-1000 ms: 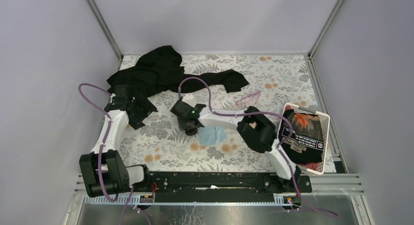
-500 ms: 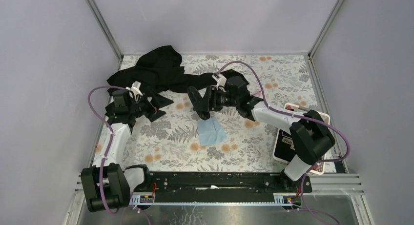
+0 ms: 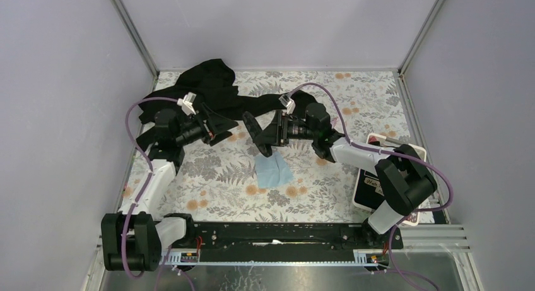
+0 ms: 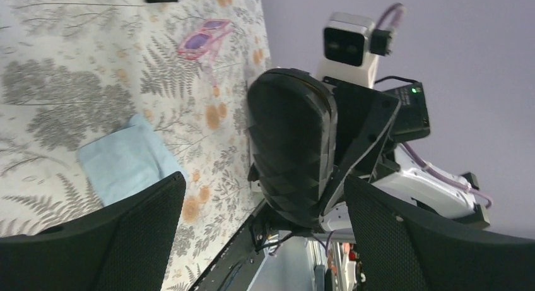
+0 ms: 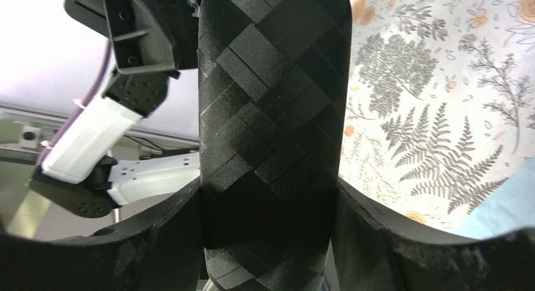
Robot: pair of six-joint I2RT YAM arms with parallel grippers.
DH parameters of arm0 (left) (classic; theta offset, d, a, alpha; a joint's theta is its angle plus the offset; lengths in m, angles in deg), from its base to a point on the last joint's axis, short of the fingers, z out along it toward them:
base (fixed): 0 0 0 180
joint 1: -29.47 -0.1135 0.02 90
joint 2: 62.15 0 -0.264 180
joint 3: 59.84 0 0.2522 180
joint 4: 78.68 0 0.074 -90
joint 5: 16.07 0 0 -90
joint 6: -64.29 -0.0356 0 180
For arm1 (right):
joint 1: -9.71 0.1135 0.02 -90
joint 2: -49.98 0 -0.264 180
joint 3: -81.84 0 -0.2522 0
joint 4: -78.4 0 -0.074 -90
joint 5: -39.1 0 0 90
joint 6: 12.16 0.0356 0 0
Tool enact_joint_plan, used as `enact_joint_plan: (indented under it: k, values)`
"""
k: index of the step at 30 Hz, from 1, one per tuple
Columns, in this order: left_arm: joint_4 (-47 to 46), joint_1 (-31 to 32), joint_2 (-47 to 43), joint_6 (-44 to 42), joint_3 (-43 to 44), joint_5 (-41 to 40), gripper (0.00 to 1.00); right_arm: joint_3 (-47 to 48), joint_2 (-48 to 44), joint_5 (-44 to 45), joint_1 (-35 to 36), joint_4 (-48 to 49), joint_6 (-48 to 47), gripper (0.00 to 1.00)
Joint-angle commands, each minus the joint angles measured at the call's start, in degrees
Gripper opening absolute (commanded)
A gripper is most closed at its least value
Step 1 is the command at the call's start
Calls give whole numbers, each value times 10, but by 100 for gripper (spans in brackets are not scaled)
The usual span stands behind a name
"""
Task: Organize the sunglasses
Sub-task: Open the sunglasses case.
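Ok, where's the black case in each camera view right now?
Top external: the black case is just left of centre, at the right arm's tip.
Left wrist: mid-picture, beyond the open left fingers.
Right wrist: it fills the middle, clamped between the right fingers.
Shared landmark: the light blue cloth, lower left in the left wrist view, bottom right in the right wrist view.

sunglasses [image 4: 205, 40]: pink-purple | case [image 5: 271, 133]: black, diamond weave | cloth [image 3: 273, 173]: light blue | table [image 3: 208, 190]: grey ferns, orange blooms
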Motion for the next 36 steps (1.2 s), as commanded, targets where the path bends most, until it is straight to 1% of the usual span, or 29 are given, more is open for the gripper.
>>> enact_joint_plan:
  k: [1,5,10,14,18,21,25,27,29,33,35,36]
  values:
    - [-151,37,10,77,-21,8,99,-15,-6,-31,-7,159,106,29]
    - [-219,62,23,119,-29,1,99,-32,8,-28,-6,233,168,29]
    - [-249,90,55,135,-19,-4,99,-45,29,-30,-6,323,238,29]
    - [-313,97,71,172,-25,-6,99,-51,34,-31,-6,345,253,28]
    - [-315,107,92,167,-14,-12,99,-53,35,-35,-7,359,264,27]
    - [-337,117,107,180,-13,-15,99,-56,33,-36,-7,355,265,27]
    - [-354,129,117,190,-7,-24,94,-58,36,-39,-6,356,265,26]
    - [-356,133,119,193,-4,-29,89,-59,38,-39,-7,353,265,26]
    - [-371,134,126,204,-2,-27,80,-61,41,-36,-7,353,264,26]
    - [-409,134,142,235,-4,-27,54,-68,56,-29,-6,376,288,24]
    - [-411,134,146,238,-5,-29,40,-73,63,-25,-7,404,312,23]
    - [-409,134,147,236,-5,-29,36,-76,65,-22,-7,417,322,23]
